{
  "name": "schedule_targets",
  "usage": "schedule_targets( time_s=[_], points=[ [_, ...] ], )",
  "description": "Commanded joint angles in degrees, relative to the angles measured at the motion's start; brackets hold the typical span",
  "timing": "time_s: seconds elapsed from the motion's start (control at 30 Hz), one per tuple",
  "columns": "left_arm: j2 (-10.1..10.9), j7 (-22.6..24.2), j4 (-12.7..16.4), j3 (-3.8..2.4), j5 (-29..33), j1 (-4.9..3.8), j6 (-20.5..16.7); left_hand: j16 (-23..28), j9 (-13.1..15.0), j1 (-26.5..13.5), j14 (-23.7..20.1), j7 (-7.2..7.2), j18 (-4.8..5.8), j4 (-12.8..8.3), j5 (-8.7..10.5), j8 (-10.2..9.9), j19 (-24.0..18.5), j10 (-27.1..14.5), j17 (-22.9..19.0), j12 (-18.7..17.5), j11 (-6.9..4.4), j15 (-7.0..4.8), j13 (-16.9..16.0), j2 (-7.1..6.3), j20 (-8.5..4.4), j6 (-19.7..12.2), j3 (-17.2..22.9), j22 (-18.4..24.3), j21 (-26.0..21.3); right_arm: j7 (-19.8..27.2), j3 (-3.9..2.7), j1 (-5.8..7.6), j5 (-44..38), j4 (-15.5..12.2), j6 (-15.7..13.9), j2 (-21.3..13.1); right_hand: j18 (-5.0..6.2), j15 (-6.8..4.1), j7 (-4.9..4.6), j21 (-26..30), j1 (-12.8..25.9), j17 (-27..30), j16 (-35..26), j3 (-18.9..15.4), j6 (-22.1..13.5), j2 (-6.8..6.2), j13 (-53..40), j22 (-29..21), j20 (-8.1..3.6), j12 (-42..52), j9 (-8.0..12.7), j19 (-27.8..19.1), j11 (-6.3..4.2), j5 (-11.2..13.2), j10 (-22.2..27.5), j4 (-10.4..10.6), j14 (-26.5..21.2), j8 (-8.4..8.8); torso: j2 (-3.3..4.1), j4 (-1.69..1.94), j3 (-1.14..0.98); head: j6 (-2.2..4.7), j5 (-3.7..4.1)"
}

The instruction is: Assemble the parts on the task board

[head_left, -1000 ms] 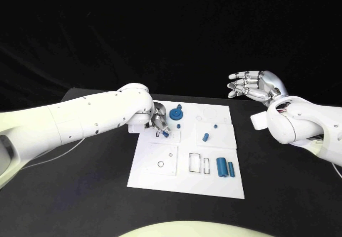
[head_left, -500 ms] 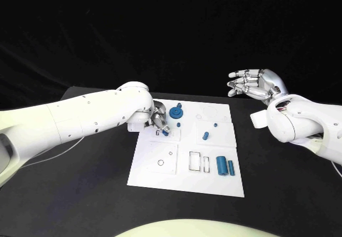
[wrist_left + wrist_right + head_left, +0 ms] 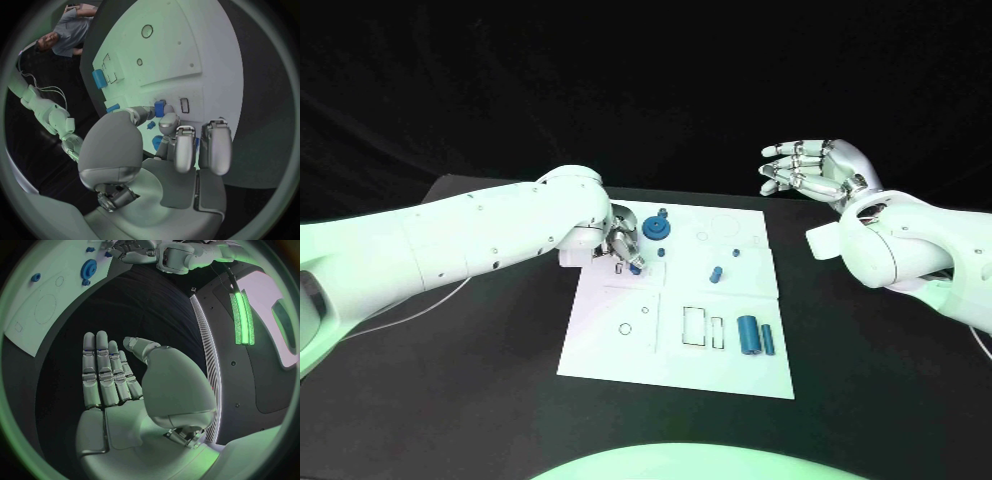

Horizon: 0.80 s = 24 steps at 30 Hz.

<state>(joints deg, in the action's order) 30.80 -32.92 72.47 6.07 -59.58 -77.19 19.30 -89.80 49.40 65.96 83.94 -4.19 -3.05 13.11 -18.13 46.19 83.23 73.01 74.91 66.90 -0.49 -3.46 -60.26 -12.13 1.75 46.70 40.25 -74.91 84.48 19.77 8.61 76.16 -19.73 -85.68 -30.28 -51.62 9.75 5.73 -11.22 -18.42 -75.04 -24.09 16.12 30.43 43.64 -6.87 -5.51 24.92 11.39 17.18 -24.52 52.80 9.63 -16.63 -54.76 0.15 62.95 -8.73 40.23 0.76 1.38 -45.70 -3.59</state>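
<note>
Now the left hand (image 3: 620, 240) sits low over the upper left part of the task board (image 3: 678, 375), its fingers curled down around a small blue part (image 3: 635, 268) at their tips. From the left wrist view the thumb and a fingertip appear to pinch that blue part (image 3: 160, 108) just beside a small rectangular slot (image 3: 184, 105), though the fingers hide most of the contact, so the grip is likely rather than certain.

Just beside the left hand, toward the far edge of the board, stands a blue gear (image 3: 656, 232). Near the middle of the board lies a short blue peg (image 3: 715, 274), with a smaller blue piece (image 3: 731, 254) close to it. Toward the near right side, a blue cylinder (image 3: 749, 335) and a thinner blue bar (image 3: 769, 340) lie side by side, next to two outlined rectangular slots (image 3: 694, 327).

The right hand (image 3: 816, 172) hangs in the air well apart from the board, beyond the board's far right corner, palm open, fingers straight and holding nothing.
</note>
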Motion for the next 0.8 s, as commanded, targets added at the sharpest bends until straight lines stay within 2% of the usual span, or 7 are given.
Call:
schedule_targets(
  time_s=[0.03, 0.37, 0.8],
  points=[
    [-0.2, 0.8, 0.1, 0.0, -0.1, 0.09, 1.0, -0.2, 0.1, 0.1, 6.1, 0.41, 0.45, -12.1, -0.2, 0.2, 0.5, 0.5, 15.1, 0.4, -0.07, -0.41, -0.1, 0.62, 0.03, -0.1, 12.1, -3.4, 0.2, 0.2, -0.01, -0.04, -0.1, 0.0, 1.0, 0.1, 0.45, 0.48, -3.28, 0.3, 0.4, 0.0, -0.2, -0.3, 0.5, 0.01, 0.1, -0.1, 0.39, -0.1, 0.1, 0.0, 0.55, -0.3, 0.0, 0.0, -0.1, 0.26, 0.0, -0.02, -0.02, 0.02, 0.0],
    [-0.6, 0.3, -0.6, 0.01, -0.1, 0.34, 1.6, -0.2, 0.1, 0.1, 6.1, 0.41, 0.45, -12.1, -0.2, 0.2, 0.5, 0.5, 15.1, 0.4, -0.07, -0.41, -0.1, 0.62, 0.03, -0.1, 12.1, -3.4, 0.2, 0.2, -0.01, -0.04, -0.1, -0.1, 1.0, 0.0, 0.45, 0.48, -3.28, 0.3, 0.4, 0.0, -0.2, -0.3, 0.5, 0.01, 0.1, -0.1, 0.39, -0.1, 0.1, 0.0, 0.55, -0.3, 0.0, 0.0, -0.1, 0.26, 0.04, -0.09, 0.0, -0.18, 0.09],
    [-0.5, -0.2, -1.2, 0.02, -0.2, 0.45, 3.3, -0.2, 0.2, 0.1, 6.1, 0.43, 0.46, -12.2, -0.24, 0.2, 0.5, 0.6, 15.1, 0.4, -0.09, -0.42, -0.1, 0.6, 0.02, -0.1, 12.1, -3.5, 0.2, 0.2, -0.01, -0.04, -0.1, -0.1, 1.0, 0.0, 0.45, 0.48, -3.28, 0.3, 0.4, 0.0, -0.2, -0.3, 0.5, 0.01, 0.1, -0.1, 0.39, -0.1, 0.1, 0.0, 0.55, -0.3, 0.0, 0.0, -0.1, 0.26, 0.0, 0.01, -0.01, -0.42, 0.18]
  ],
)
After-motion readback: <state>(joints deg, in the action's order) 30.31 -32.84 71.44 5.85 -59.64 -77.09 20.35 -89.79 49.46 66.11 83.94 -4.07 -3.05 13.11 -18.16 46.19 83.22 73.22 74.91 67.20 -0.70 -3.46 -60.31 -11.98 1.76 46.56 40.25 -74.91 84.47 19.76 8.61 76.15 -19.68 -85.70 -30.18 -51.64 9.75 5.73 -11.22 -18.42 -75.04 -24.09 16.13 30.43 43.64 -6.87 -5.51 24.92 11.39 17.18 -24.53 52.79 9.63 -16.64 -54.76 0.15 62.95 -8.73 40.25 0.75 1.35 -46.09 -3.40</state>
